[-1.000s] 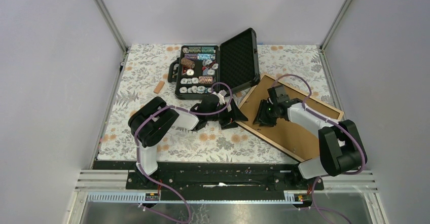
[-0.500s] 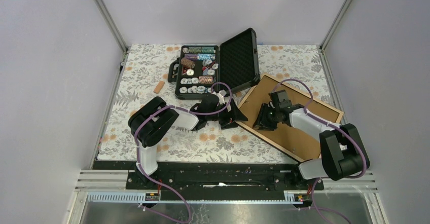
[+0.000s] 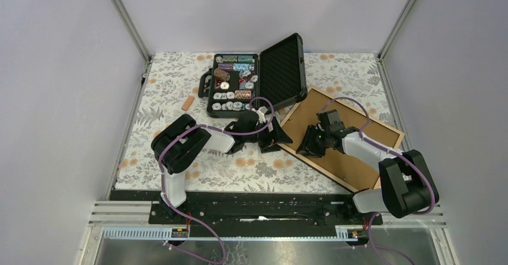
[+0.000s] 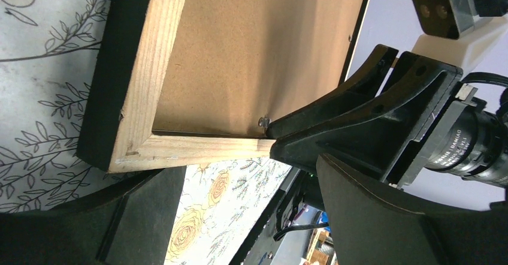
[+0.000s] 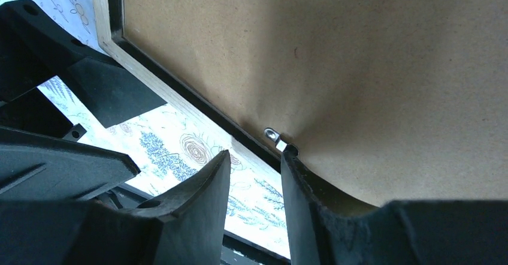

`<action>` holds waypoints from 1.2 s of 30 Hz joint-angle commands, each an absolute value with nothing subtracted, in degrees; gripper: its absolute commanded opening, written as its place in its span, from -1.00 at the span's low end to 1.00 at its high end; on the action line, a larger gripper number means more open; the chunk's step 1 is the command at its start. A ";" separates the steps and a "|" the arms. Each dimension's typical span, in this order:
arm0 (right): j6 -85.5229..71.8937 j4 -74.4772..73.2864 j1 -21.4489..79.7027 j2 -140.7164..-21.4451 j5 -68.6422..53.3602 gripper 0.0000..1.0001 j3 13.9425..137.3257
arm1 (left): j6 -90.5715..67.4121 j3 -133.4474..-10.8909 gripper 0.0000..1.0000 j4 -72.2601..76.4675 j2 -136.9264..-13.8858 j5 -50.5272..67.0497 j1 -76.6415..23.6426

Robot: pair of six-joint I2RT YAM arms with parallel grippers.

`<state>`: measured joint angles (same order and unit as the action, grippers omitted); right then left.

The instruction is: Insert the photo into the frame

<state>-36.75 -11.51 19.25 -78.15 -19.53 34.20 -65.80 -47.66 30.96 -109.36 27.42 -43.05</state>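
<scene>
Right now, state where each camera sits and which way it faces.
Top external: above and behind, looking down on the floral table; both arms show.
Left wrist: low, facing a corner of the light-wood, brown-backed picture frame; its fingers show.
Right wrist: close over the frame's backing; its fingers show.
Both wrist views share the small metal tab.

1. The frame (image 3: 342, 168) lies flat and back-up on the right side of the floral cloth (image 3: 168, 109), turned askew.
2. Light wood rails (image 4: 141, 85), black outside, enclose a brown backing board (image 5: 359, 49).
3. A small metal clip (image 5: 272, 135) sits at the board's edge.
</scene>
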 commanded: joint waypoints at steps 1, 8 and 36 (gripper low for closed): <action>-34.70 -21.79 21.65 -78.21 -17.33 -0.12 39.70 | -63.24 -48.95 0.72 30.91 -110.32 25.84 -42.97; -31.97 -24.52 20.53 -76.96 -11.18 0.05 44.98 | -62.18 -47.60 0.72 29.72 -108.61 25.14 -42.89; -34.44 -17.87 22.69 -81.72 -21.81 0.02 33.85 | -63.24 -47.08 0.72 31.74 -109.02 25.55 -42.89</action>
